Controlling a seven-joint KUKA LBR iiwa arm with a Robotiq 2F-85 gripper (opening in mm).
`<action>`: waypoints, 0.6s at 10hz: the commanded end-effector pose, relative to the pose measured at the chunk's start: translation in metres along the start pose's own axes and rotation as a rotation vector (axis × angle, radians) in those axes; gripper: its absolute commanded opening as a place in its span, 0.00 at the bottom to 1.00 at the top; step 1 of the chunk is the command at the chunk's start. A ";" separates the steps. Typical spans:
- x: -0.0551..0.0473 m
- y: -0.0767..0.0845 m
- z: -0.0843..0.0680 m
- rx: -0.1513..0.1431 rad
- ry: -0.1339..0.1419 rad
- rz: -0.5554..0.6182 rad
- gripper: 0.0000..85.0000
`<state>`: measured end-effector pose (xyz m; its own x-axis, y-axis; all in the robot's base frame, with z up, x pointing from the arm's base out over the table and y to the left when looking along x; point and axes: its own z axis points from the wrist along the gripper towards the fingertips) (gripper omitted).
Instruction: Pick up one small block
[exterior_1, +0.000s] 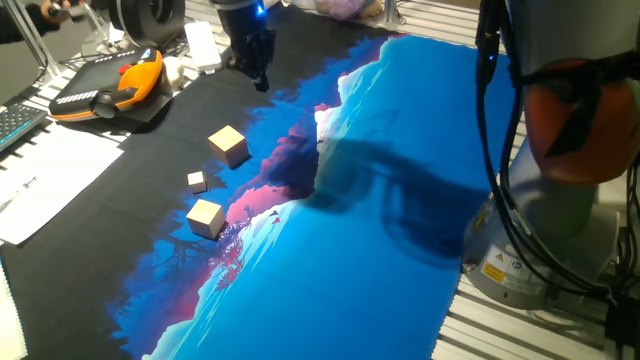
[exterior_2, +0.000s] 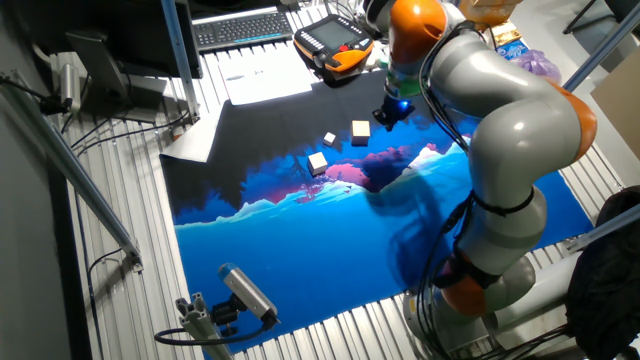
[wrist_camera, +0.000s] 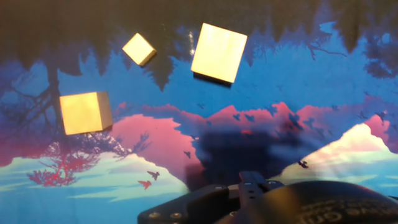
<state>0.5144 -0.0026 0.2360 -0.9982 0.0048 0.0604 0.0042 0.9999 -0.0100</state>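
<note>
The fingertips of the gripper (exterior_1: 258, 72) are not resolved against the dark mat (exterior_1: 150, 140) in one fixed view, so the stance of the jaws cannot be told. In the hand view the dark gripper housing is seen, cut off by the bottom edge, and the fingers show there too. In the other fixed view the gripper is partly hidden behind the arm (exterior_2: 500, 130), and the tiny cube (exterior_2: 329, 139) is too small for detail. The orange pendant (exterior_1: 115, 88) is blurred.

Dim, soft-focus views; arm shadow on mat (exterior_1: 400, 190).
</note>
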 end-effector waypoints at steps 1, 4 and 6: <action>0.000 0.000 0.000 -0.004 -0.012 0.004 0.00; 0.000 0.000 0.000 -0.074 -0.076 -0.046 0.00; 0.000 0.000 0.000 -0.035 -0.061 -0.044 0.00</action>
<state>0.5145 -0.0027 0.2360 -0.9995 -0.0324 -0.0033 -0.0325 0.9993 0.0211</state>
